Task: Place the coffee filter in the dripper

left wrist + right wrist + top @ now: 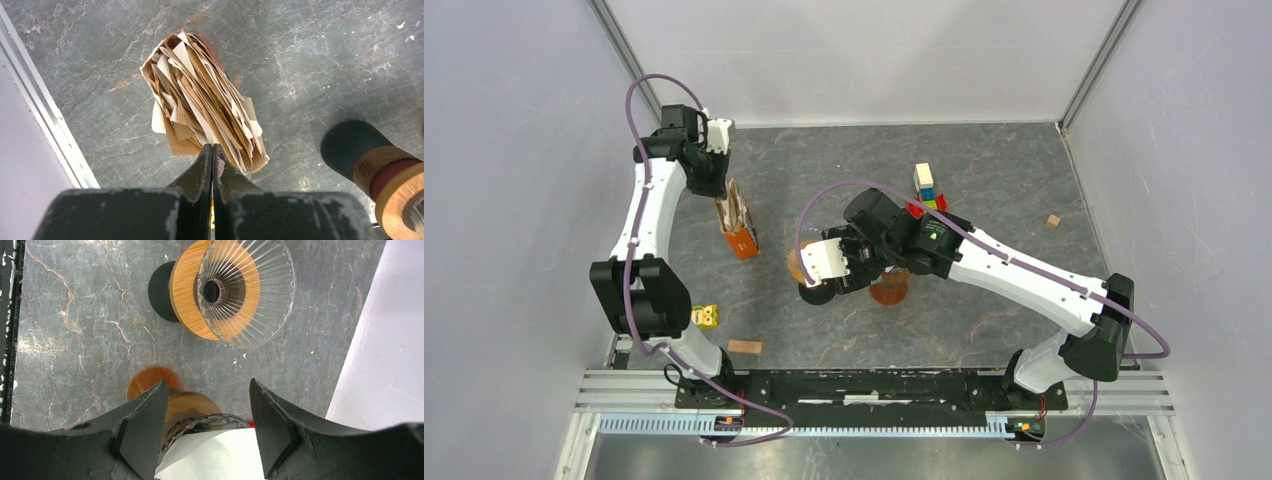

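Well, left gripper (212,150): closed at filter stack (200,100) (I can't confirm hold).
Right gripper (207,385): spread wide, empty; dripper (192,406) at 6 o'clock.

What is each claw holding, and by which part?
Right claw open, holding nothing. Left claw shut at the near edge of the brown paper filter stack; whether it pinches a sheet cannot be told.

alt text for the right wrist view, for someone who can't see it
The open right gripper hangs over a glass dripper with a white paper filter in it, seen between the two black fingers. Beyond it on the grey marbled table, a second dripper with a wooden collar stands upright.
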Action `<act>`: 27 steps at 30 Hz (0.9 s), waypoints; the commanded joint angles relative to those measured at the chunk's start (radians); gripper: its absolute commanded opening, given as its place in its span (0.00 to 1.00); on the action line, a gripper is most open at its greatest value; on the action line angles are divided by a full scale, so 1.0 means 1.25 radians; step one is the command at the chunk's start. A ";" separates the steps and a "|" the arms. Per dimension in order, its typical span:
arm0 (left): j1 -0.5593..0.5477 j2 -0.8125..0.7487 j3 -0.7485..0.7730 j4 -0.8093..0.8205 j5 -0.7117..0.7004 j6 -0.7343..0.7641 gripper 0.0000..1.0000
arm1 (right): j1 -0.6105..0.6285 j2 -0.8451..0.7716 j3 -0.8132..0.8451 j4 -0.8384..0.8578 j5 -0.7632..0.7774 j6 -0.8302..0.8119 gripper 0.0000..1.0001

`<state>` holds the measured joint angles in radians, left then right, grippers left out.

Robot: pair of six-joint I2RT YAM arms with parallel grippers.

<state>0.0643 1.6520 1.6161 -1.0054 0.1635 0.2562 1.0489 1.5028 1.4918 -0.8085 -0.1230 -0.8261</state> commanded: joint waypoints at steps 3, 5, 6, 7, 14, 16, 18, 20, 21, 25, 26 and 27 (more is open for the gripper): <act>0.004 -0.112 0.057 -0.033 0.068 0.047 0.02 | -0.003 -0.004 0.005 0.032 0.003 0.019 0.67; 0.004 -0.152 0.061 -0.033 0.074 0.057 0.02 | -0.004 -0.004 0.016 0.037 0.006 0.030 0.68; 0.004 -0.169 0.066 -0.037 0.078 0.064 0.02 | -0.006 -0.004 0.023 0.039 0.004 0.036 0.68; 0.004 -0.187 0.073 -0.043 0.080 0.073 0.02 | -0.007 -0.004 0.030 0.043 0.004 0.042 0.68; 0.003 -0.283 0.130 -0.135 0.164 0.147 0.02 | -0.023 0.001 0.099 0.081 0.000 0.101 0.69; 0.004 -0.312 0.144 -0.182 0.247 0.188 0.02 | -0.036 -0.007 0.119 0.106 -0.006 0.132 0.70; 0.003 -0.338 0.158 -0.223 0.341 0.223 0.02 | -0.057 -0.022 0.136 0.134 -0.036 0.157 0.71; 0.000 -0.356 0.175 -0.261 0.417 0.258 0.02 | -0.082 -0.039 0.148 0.154 -0.085 0.174 0.72; -0.001 -0.361 0.186 -0.279 0.453 0.275 0.02 | -0.093 -0.047 0.154 0.157 -0.110 0.178 0.73; -0.007 -0.386 0.218 -0.338 0.579 0.325 0.02 | -0.105 -0.071 0.165 0.150 -0.188 0.177 0.77; -0.011 -0.390 0.218 -0.348 0.613 0.334 0.02 | -0.106 -0.076 0.162 0.149 -0.194 0.180 0.78; -0.017 -0.395 0.215 -0.357 0.636 0.343 0.02 | -0.109 -0.081 0.158 0.150 -0.203 0.183 0.79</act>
<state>0.0601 1.1862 1.8542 -1.3544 0.7212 0.5648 0.9131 1.4559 1.6531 -0.6582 -0.2665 -0.6327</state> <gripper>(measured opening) 0.032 0.773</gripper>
